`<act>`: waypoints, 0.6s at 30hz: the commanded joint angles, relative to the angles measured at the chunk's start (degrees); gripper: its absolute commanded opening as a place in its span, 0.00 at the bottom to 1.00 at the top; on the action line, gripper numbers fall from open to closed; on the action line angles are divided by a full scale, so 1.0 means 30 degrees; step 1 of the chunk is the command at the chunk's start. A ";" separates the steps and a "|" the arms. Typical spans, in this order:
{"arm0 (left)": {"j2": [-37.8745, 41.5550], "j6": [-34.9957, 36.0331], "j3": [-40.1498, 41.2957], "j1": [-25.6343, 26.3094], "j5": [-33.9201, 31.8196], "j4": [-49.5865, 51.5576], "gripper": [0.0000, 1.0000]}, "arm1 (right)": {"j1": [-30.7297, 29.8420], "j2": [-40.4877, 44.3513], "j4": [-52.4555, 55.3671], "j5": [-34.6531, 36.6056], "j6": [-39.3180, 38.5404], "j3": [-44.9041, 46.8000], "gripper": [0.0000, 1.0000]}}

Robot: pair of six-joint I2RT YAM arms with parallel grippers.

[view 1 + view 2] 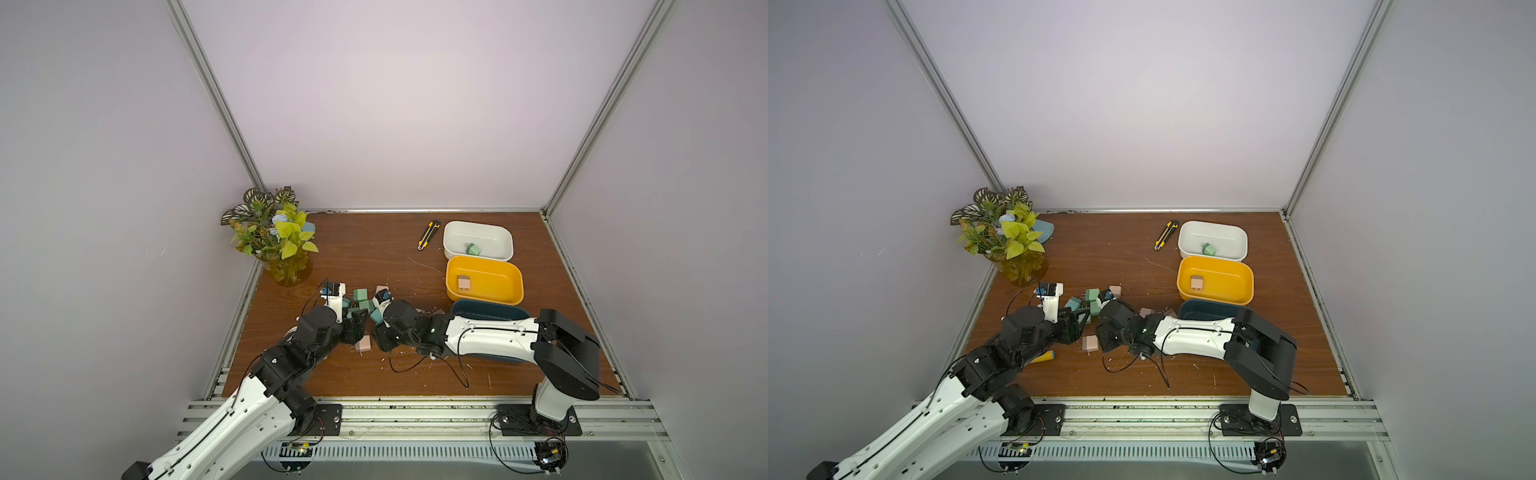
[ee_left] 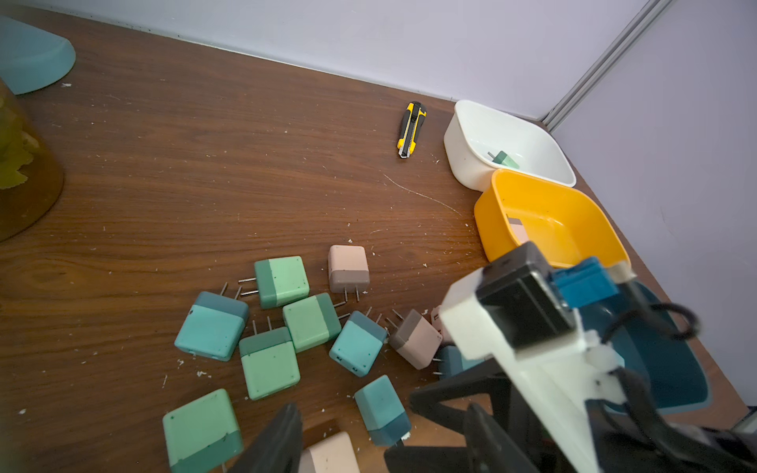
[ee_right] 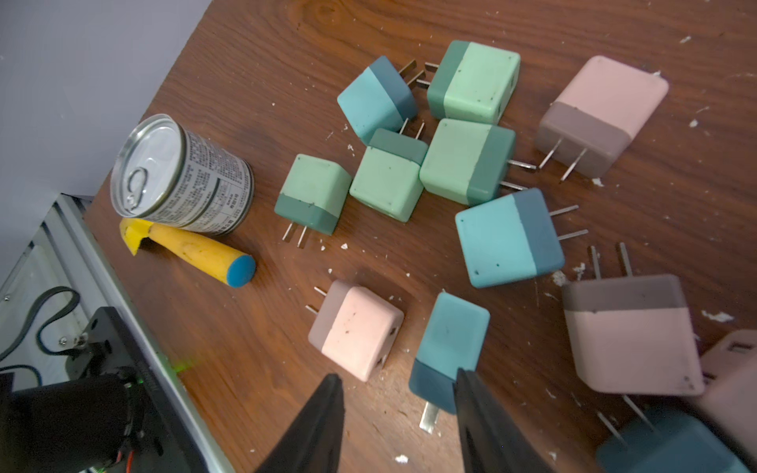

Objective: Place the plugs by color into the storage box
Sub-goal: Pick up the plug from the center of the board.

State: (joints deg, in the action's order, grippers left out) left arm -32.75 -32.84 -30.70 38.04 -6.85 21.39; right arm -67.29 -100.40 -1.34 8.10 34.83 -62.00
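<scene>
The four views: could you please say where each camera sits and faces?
Top views: high at the front of the table, facing down; both show left arm and right arm.
Left wrist: on left arm, facing across the plugs toward the boxes; both its fingers and right arm show.
Right wrist: on right arm, facing down at plugs and can; its fingers show.
Shared: both wrist views see the plugs.

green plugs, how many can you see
5. Four green plugs lie in the loose pile, one in the white bin; others may be hidden.
</scene>
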 commanded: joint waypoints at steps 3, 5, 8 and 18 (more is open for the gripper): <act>0.0534 -0.0054 0.0462 -0.0200 -0.0186 -0.0421 0.65 | -0.0163 -0.0585 0.1046 0.1051 0.0138 -0.1121 0.50; 0.0444 0.0015 0.0462 -0.0200 -0.0155 -0.0522 0.66 | -0.0179 -0.0766 0.1202 0.1178 0.0109 -0.1247 0.50; 0.0234 0.0077 0.0462 -0.0192 -0.0119 -0.0610 0.66 | -0.0168 -0.0923 0.1337 0.1384 0.0138 -0.1299 0.50; -0.0362 0.0222 0.0491 -0.0199 0.0246 -0.0830 0.67 | -0.0217 -0.1517 0.1803 0.1671 0.0181 -0.2067 0.52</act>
State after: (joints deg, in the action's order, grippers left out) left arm -33.65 -32.77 -29.69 38.02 -6.48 20.23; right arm -67.46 -104.95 3.44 11.81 34.98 -66.02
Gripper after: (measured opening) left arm 0.666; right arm 0.523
